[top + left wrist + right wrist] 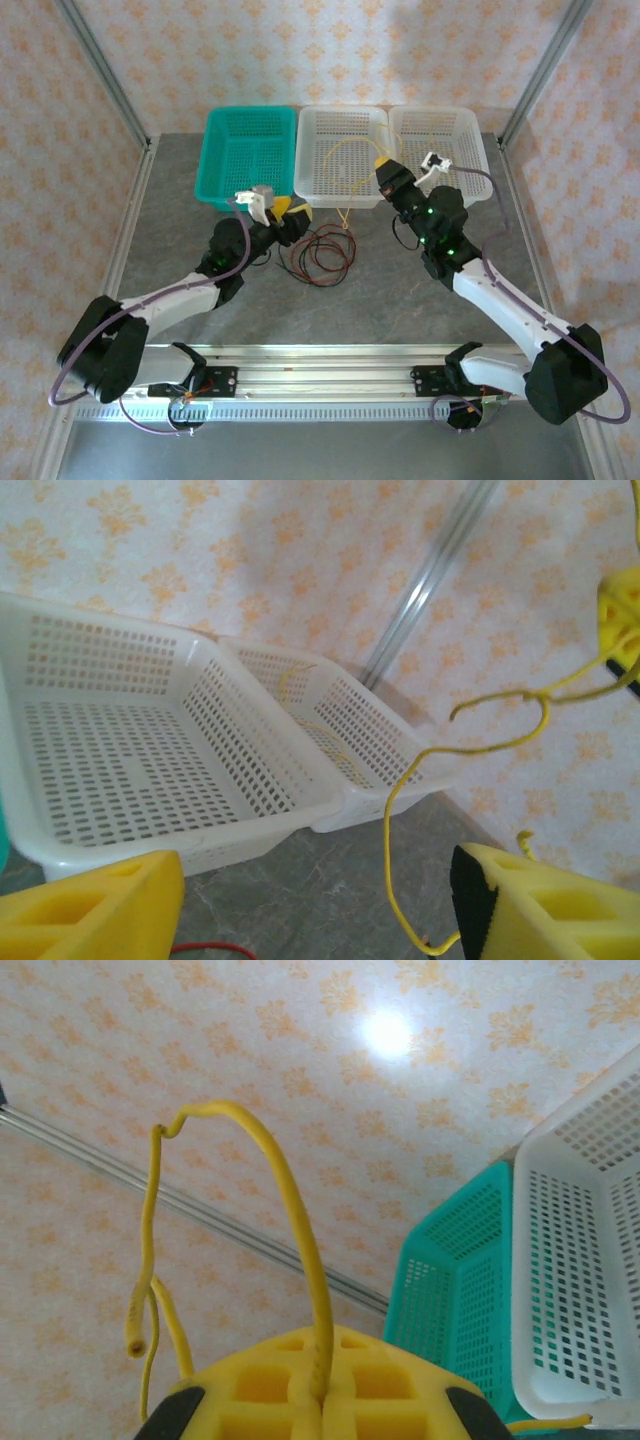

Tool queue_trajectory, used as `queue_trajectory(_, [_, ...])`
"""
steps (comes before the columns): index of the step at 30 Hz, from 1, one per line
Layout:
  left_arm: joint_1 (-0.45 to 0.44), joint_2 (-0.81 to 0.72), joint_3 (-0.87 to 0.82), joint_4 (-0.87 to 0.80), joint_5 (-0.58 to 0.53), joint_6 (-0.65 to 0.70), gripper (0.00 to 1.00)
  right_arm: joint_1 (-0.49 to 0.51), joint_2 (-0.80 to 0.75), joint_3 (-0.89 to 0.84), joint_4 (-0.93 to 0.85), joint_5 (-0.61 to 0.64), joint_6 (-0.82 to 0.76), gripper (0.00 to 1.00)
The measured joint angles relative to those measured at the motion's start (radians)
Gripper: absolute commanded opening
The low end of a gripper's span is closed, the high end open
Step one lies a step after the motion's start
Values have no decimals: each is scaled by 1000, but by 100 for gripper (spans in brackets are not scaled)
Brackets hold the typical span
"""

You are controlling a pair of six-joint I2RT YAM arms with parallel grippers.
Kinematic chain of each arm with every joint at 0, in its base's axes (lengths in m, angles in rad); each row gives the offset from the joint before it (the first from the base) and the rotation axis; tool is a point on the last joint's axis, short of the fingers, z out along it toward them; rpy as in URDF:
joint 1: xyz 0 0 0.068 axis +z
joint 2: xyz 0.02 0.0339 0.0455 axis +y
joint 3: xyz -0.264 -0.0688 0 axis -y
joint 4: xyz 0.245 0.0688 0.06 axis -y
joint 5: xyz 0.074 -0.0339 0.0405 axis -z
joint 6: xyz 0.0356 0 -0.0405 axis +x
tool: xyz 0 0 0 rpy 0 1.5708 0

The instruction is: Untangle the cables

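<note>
Right pincer (320, 1390) clamps one yellow cable (300, 1240); three baskets (343, 109).

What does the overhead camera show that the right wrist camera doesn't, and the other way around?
Overhead: the red and black cables coiled on the table, the left gripper beside them, and a second white basket. Right wrist: a close look at the yellow cable pinched in the right gripper, shut, with the cable's free end curling downward. Both: that yellow cable, the teal basket and the middle white basket.
</note>
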Motion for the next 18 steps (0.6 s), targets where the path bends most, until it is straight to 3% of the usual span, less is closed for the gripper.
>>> queue_trajectory(7, [-30, 168, 14, 195, 21, 69, 74, 0, -7, 45, -15, -52, 11, 0])
queue_trajectory(18, [-29, 354, 200, 242, 175, 96, 72, 0, -19, 67, -21, -163, 6, 0])
